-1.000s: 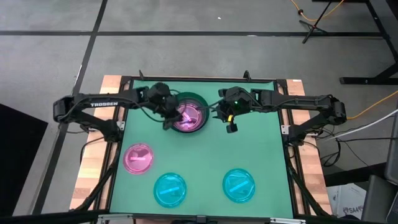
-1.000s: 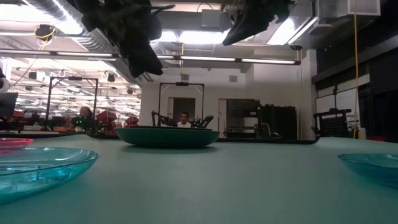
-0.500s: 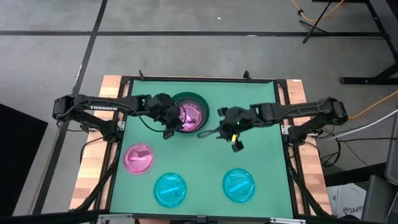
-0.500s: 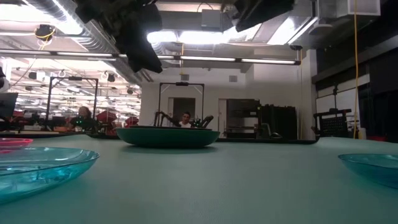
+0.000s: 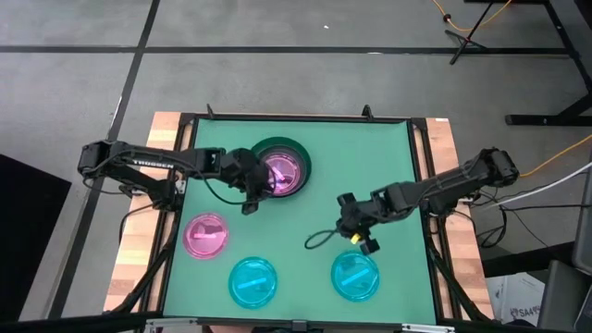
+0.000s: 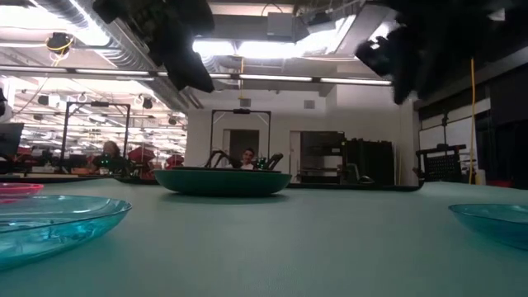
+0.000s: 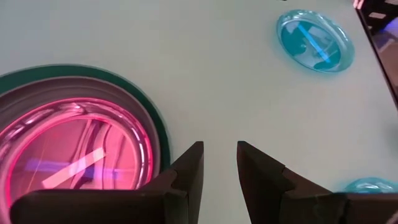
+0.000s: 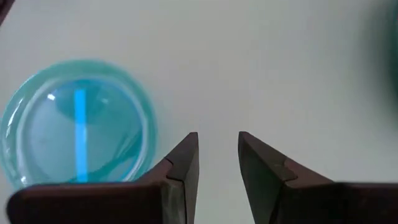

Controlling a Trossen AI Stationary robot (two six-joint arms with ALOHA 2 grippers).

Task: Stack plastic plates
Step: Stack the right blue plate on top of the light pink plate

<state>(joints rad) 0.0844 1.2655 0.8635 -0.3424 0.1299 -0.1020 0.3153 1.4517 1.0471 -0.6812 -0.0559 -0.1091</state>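
Plates on the table: three lie loose on the green mat (image 5: 370,166): a pink plate (image 5: 205,235) near the left edge, a cyan plate (image 5: 252,281) at the front left, and a second cyan plate (image 5: 355,276) at the front right.
Stack so far: a large dark green plate (image 5: 301,155) sits at the back centre with a pink plate (image 5: 283,170) nested in it; whether more lie underneath cannot be told.
Left gripper (image 7: 219,163): it hangs just beside the stack's rim, fingers (image 7: 188,168) a little apart with nothing between them, only bare mat showing in the gap.
Right gripper (image 5: 362,238): it is above the mat just behind the front-right cyan plate, jaws slightly parted and empty.
Step in hand: by my reading, the right arm is reaching for the front-right cyan plate.
Doing it well: the jaws look too narrow for a flat grab, so one finger should go over the rim and one under it, pinching the edge nearest the arm.
Approach: come down tilted so the lower finger slides beneath the lip instead of pushing the plate along the mat.
Risk: thin slick plastic may skate or flip if pressed from above.
Clearance: the left arm sits close to the stack and may crowd the drop.
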